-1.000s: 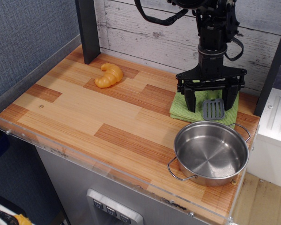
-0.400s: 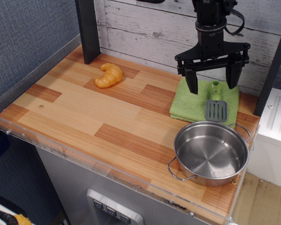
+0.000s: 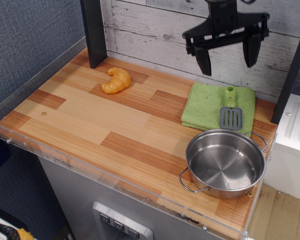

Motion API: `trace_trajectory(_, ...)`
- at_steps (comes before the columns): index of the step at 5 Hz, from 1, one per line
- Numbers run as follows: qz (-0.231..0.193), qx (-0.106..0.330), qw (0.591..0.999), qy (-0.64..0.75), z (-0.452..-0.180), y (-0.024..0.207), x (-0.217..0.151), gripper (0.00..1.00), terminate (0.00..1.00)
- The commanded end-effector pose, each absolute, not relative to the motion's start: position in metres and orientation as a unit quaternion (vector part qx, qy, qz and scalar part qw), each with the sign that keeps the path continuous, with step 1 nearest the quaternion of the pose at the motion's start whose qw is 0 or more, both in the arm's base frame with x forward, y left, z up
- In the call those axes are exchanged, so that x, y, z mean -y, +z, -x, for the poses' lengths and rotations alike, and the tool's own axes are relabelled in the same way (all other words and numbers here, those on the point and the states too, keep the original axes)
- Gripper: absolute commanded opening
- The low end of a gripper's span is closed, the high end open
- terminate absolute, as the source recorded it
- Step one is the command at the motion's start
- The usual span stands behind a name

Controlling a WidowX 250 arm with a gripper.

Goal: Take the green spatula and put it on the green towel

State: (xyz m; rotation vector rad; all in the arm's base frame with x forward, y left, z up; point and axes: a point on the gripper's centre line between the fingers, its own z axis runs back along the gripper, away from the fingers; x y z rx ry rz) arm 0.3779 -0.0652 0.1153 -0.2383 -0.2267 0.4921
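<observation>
We see green spatula [image 3: 230, 110] lying on green towel [image 3: 206, 107]; gripper [image 3: 228, 54] above, jaws spread wide, holding nothing.

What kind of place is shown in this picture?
Probably a toy kitchen set up as a robot test bench: a wooden counter holding a steel pot, a plastic croissant and a green towel, with a gripper overhead.

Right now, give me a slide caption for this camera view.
Green spatula resting on the green towel, open gripper raised above, steel pot in front.
</observation>
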Motion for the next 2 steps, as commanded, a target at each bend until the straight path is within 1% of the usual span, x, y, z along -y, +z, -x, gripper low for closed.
trace_trajectory(1,0.129,0.145,0.953,0.231,-0.355,0.1534,0.0637,1.0,0.0)
trace_trajectory(2,0.129,0.145,0.953,0.231,-0.355,0.1534,0.0637,1.0,1.0)
